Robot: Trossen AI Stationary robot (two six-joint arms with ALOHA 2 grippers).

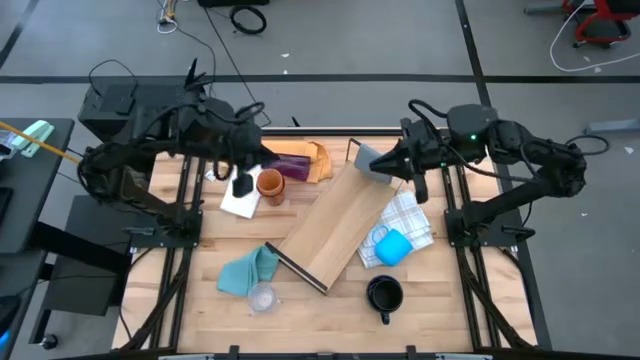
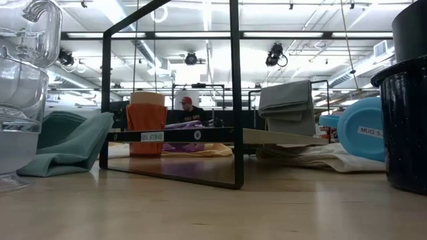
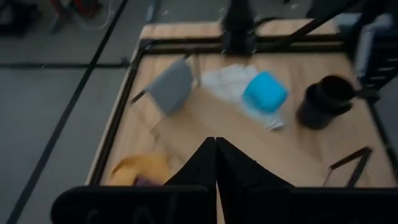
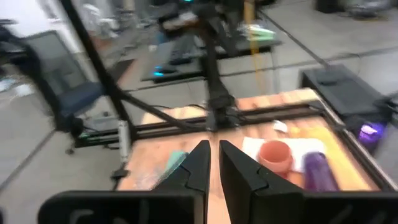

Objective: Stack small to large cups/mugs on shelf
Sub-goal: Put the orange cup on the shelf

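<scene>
The light-wood shelf (image 1: 335,230) lies slantwise on the table's middle, a grey cloth over its frame at the far end. An amber cup (image 1: 270,185) stands by a white cloth. Beside it a purple tumbler (image 1: 290,165) lies on an orange-yellow cloth. The light blue mug (image 1: 392,245) lies on the checked cloth. The dark mug (image 1: 384,293) and the clear cups (image 1: 262,297) stand near the front. My left gripper (image 3: 216,155) is shut, raised over the far left. My right gripper (image 4: 213,155), raised at the far right, shows only a thin slit and holds nothing.
A teal cloth (image 1: 248,270) lies by the shelf's near end, next to the clear cups. The shelf's black end frame (image 2: 235,93) stands upright at the front. Bare wood shows along the table's near edge (image 1: 320,325).
</scene>
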